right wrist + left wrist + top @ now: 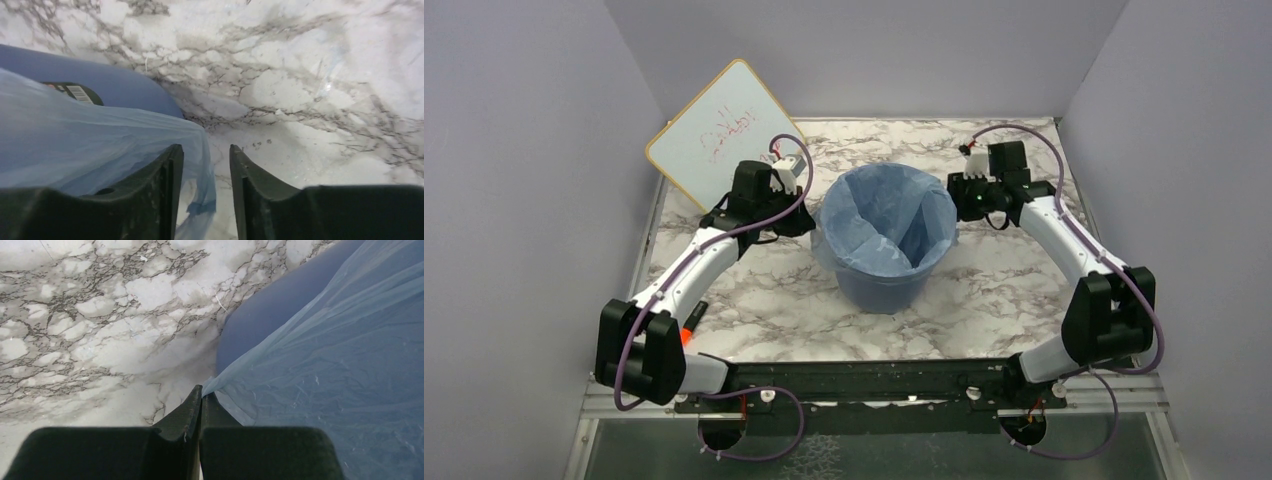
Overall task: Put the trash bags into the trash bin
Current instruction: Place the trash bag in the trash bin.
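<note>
The blue trash bin [879,288] stands mid-table with the light-blue trash bag [886,215] spread inside it and folded over its rim. My left gripper [809,222] is at the bin's left rim. In the left wrist view its jaws [202,392] are shut on a corner of the bag [325,365], just outside the bin wall [270,315]. My right gripper [959,200] is at the right rim. Its jaws [206,150] stand open, and the bag's loose edge [202,170] hangs between them beside the left finger [165,175], over the bin's side [115,82].
A white board with red writing [719,130] leans at the back left, just behind the left arm. A black pen with an orange end [692,322] lies by the left arm's elbow. Grey walls close in the marble table on three sides.
</note>
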